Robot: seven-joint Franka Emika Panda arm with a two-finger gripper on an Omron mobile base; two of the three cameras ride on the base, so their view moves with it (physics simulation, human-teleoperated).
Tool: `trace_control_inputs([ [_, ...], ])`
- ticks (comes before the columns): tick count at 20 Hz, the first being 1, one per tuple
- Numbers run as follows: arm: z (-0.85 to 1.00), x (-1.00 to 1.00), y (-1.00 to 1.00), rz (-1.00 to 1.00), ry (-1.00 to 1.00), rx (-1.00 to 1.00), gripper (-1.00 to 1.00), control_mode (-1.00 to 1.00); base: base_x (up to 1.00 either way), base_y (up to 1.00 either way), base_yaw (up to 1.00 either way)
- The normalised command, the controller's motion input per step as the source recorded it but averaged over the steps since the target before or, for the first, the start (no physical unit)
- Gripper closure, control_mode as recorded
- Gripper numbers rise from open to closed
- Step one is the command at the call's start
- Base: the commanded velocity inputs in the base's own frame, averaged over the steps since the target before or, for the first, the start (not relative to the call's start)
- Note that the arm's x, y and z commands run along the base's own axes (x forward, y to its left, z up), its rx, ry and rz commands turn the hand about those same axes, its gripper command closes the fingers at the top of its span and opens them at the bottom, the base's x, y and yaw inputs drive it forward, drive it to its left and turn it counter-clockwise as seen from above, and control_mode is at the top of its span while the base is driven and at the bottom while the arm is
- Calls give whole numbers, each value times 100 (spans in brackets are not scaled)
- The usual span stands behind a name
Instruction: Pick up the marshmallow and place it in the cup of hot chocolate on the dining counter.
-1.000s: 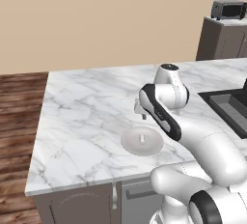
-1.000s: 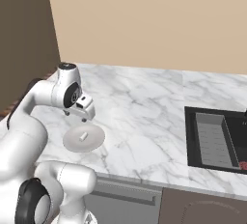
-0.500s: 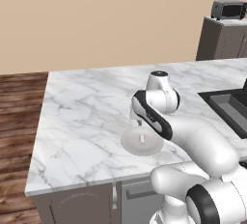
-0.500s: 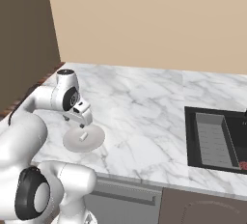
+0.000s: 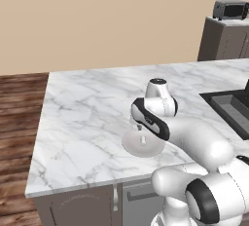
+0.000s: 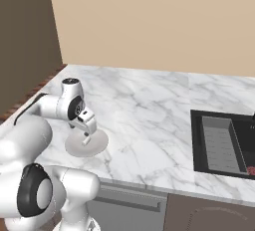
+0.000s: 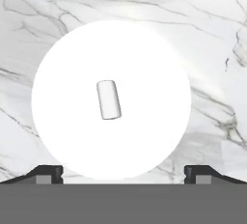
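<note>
A tiny white marshmallow (image 7: pixel 108 99) lies on its side near the middle of a round pale plate (image 7: pixel 154 73). The plate (image 5: pixel 131 147) (image 6: pixel 102 140) sits near the front edge of the white marble dining counter (image 5: pixel 82 113) (image 6: pixel 144 110). My gripper (image 5: pixel 140 126) (image 6: pixel 86 134) (image 7: pixel 123 172) hangs just above the plate, pointing down, open, with nothing between its fingers. From the left base view the marshmallow (image 5: pixel 143 140) shows right under the fingertips. The cup of hot chocolate is out of view.
A dark sink (image 5: pixel 233 108) (image 6: pixel 224 143) is set into the counter to the right, with a small reddish thing (image 6: pixel 250 171) at its near right corner. A toaster oven (image 5: pixel 231 9) stands on a grey cabinet at the back right. Wood floor lies to the left.
The arm has swung down and toward the counter's front, bringing the open gripper from above the counter to just over the plate. The plate and marshmallow have not moved.
</note>
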Motion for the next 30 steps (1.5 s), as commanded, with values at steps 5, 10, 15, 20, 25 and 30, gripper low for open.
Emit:
trace_control_inputs([
  [5, -18, 34, 0, 0, 8, 0, -100, -100, 0, 0, 0],
  [10, -19, 25, 0, 0, 6, 0, -100, -100, 0, 0, 0],
  [15, -23, 18, 0, 0, 4, 0, -100, -100, 0, 0, 0],
  [20, -22, 4, 0, 0, 3, 0, -100, -100, 0, 0, 0],
  [25, -21, 0, 0, 0, 1, 0, -100, -100, 0, 0, 0],
  [30, -23, 0, 0, 0, 0, 0, -100, -100, 0, 0, 0],
])
